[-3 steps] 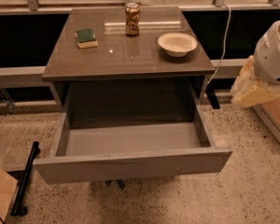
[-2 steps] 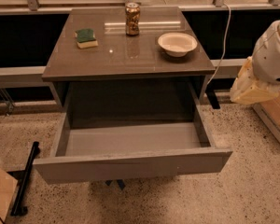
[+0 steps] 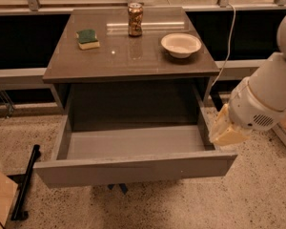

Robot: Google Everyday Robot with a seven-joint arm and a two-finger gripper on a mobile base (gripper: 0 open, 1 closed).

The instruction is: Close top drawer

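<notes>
Since the earlier frame, the white arm has come down and inward from the right edge of view. Its cream-coloured gripper (image 3: 227, 131) now sits just beside the right side wall of the wide grey handle-less top drawer (image 3: 133, 168), near the front right corner. Contact between the two cannot be confirmed. Whether the gripper is open or closed cannot be determined from this view; nothing is visibly held.

Drawer status: unchanged. It is pulled far out from the cabinet. Its flat front panel is nearest the camera and its shallow light-grey interior is exposed.

Items on the glossy grey-brown cabinet top (image 3: 133, 61), positions unchanged:
- Green-and-yellow rectangular sponge (image 3: 87, 38), rear left.
- Brown-and-gold metal can (image 3: 135, 19), upright, rear centre.
- Round white shallow bowl (image 3: 181, 44), right side, well apart from the can.

Surroundings: a thin white cable (image 3: 227, 46) hangs down to the right of the cabinet. A black bar (image 3: 26, 185) lies on the speckled beige floor (image 3: 257, 199) left of the drawer front.
</notes>
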